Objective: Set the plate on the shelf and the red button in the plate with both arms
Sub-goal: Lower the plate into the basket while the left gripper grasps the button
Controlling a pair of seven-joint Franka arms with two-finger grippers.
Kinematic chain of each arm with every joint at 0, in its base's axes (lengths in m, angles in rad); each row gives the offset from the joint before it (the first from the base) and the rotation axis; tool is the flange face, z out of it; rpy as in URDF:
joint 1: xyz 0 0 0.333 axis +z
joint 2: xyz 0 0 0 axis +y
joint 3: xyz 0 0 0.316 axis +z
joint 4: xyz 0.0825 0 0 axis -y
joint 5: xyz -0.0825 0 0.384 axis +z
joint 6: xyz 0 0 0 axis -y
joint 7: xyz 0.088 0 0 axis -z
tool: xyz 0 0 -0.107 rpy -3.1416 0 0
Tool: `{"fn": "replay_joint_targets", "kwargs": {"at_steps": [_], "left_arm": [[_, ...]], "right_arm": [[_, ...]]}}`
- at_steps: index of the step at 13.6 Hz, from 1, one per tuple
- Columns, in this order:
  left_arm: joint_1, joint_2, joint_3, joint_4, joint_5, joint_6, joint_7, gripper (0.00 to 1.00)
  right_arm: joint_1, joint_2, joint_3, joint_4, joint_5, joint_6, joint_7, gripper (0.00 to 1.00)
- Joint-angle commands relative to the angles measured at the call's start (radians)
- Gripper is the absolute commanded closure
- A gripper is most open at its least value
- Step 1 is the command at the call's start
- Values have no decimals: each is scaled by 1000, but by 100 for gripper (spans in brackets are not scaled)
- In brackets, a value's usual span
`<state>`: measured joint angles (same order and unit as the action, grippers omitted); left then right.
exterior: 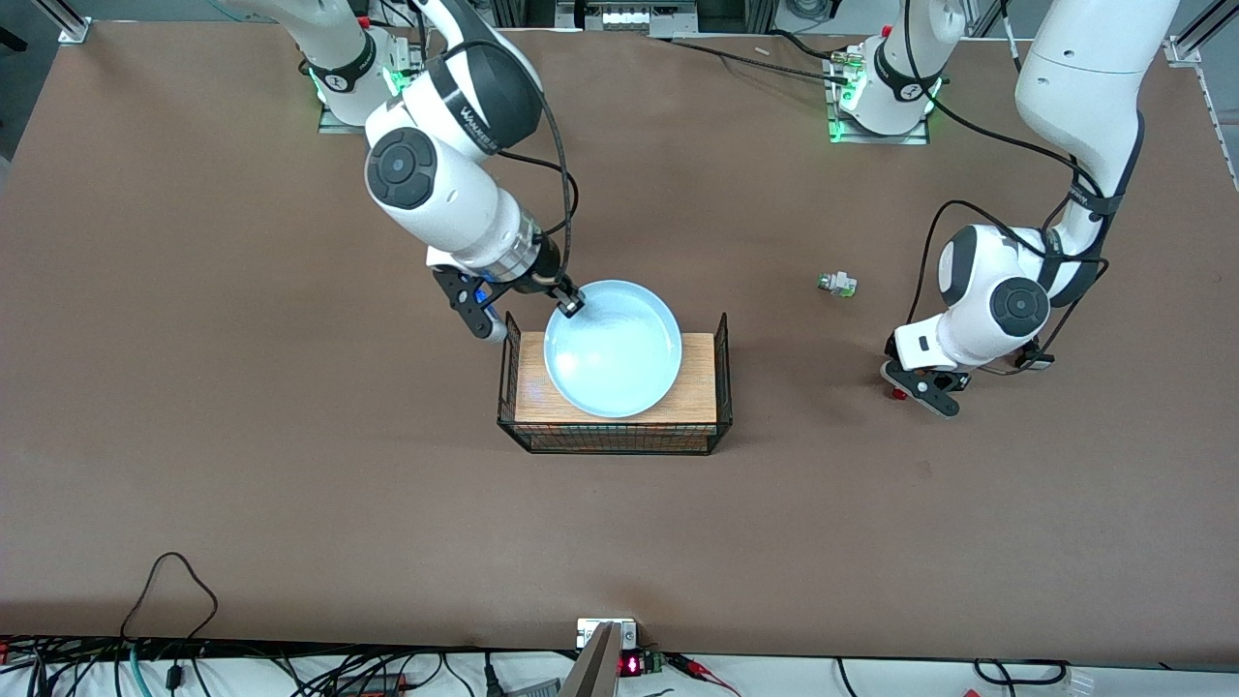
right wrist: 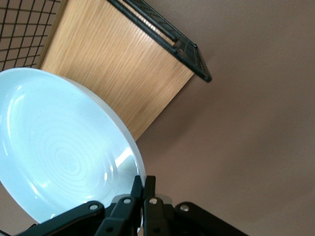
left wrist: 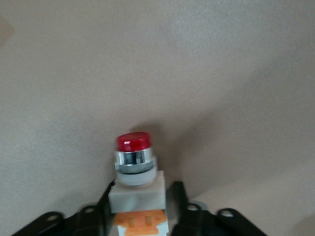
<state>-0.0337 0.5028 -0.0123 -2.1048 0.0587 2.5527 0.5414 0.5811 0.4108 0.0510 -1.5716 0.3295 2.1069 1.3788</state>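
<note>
- Spreading wide across the front view: a brown table [exterior: 290, 465], with grey floor at the top corners and cables [exterior: 174, 668] trailing along the near edge.
- Standing at table centre: a black wire basket [exterior: 615, 440] with a wooden board [exterior: 697, 387] inside.
- Hanging over that basket: the plate [exterior: 612, 348], pale blue and glossy, covering most of the board.
- Pinching the plate's rim at about 10 o'clock on the plate in the front view: the right gripper [exterior: 569, 304], fingers clenched on the rim, one each side of it, as the right wrist view shows [right wrist: 143, 189].
- Hovering low over the table toward the left arm's end: the left gripper [exterior: 905, 387], closing on the red button [left wrist: 134, 167].
- Sitting with its white body between the fingers: that button, red cap pointing away from the wrist, orange block at the back.
- Lying on the table between the basket and the left arm: a small green-tipped switch [exterior: 836, 284], at about 2 o'clock from the plate.
</note>
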Motion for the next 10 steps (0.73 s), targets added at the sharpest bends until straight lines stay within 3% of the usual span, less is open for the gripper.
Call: {"fn": "replay_joint_targets", "kwargs": {"at_steps": [1,5,10], "left_arm": [[6,-7,-8,6,-19,0,11,84],[8,-78,-8,54,-20,-104,9,84],[5,-116,-9,311,-20,-498,-37,84]], "right_arm": [[11,2,-13,5,3,2,14,100],[6,9,-16,-11,-10,8,-1,100],[2,42,-16,-13,-58,30,-10,100]]}}
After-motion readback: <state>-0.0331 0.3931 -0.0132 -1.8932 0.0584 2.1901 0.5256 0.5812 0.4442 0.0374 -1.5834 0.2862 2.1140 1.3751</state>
